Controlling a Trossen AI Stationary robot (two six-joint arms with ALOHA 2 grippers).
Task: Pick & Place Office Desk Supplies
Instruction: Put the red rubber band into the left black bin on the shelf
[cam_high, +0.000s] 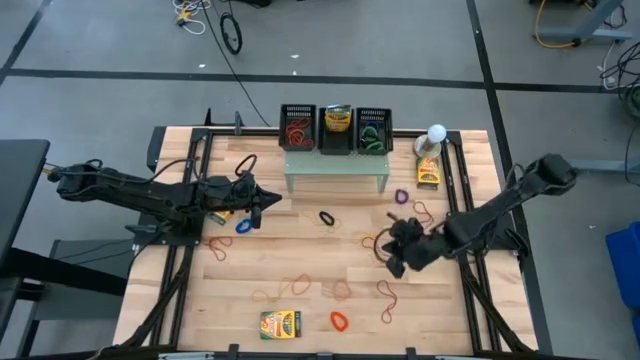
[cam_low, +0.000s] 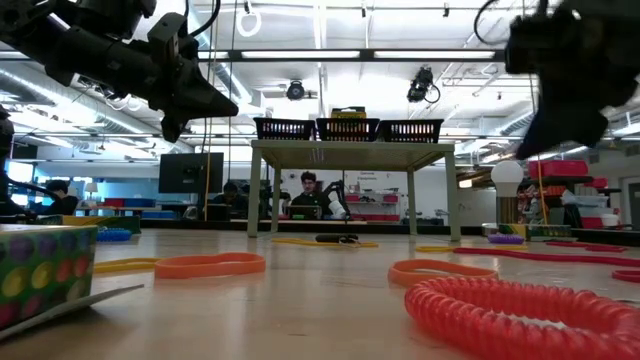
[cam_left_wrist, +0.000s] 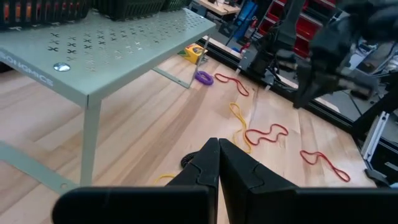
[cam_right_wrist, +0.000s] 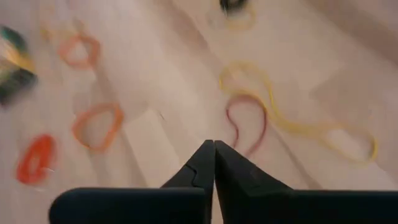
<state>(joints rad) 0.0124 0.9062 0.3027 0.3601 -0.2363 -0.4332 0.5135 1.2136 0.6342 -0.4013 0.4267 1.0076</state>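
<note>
High view: the right gripper (cam_high: 398, 250), right of centre, hangs over a thin red rubber-band loop (cam_high: 377, 243). The left gripper (cam_high: 262, 203) waits left of centre.

Right wrist view: the right gripper's fingers (cam_right_wrist: 200, 163) are pressed together, with the red loop (cam_right_wrist: 247, 122) just past their tips; it is not yet caught.

Left wrist view: its fingers (cam_left_wrist: 205, 162) are pressed together, empty.

The step looks like a pick; next, lower to the red loop.

stand (cam_high: 336, 172) — back of the table, middle | ball-topped object (cam_high: 436, 133) — beside it
</note>
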